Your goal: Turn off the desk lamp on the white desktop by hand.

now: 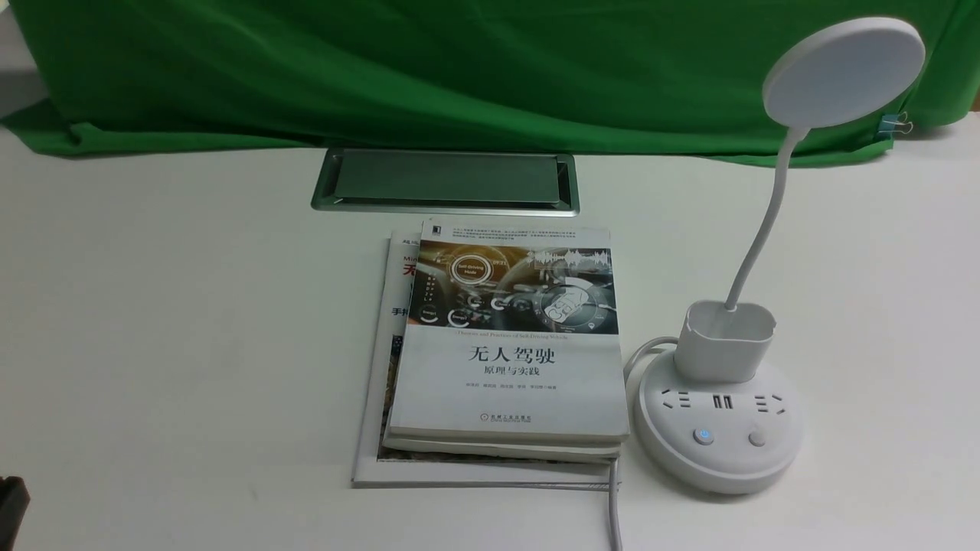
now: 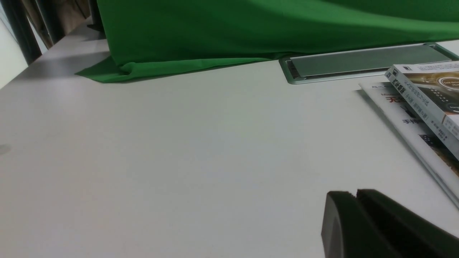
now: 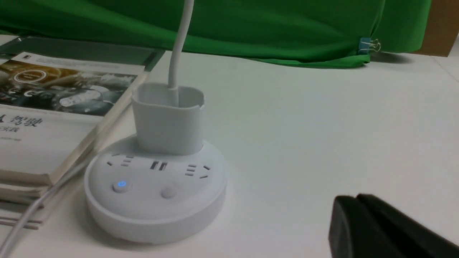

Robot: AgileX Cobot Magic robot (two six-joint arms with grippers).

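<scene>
Two smooth round buttons on glossy white desk lamp [image 1: 720,428] base, both arms' fingers [image 3: 380,229] pressed together, empty

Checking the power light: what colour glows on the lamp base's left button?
Blue, on the left button of the desk lamp; clearest in the right wrist view.

The left gripper [image 2: 355,200] has its two dark fingers pressed together. The right gripper [image 3: 356,204] also shows both fingers closed, holding nothing.
</scene>
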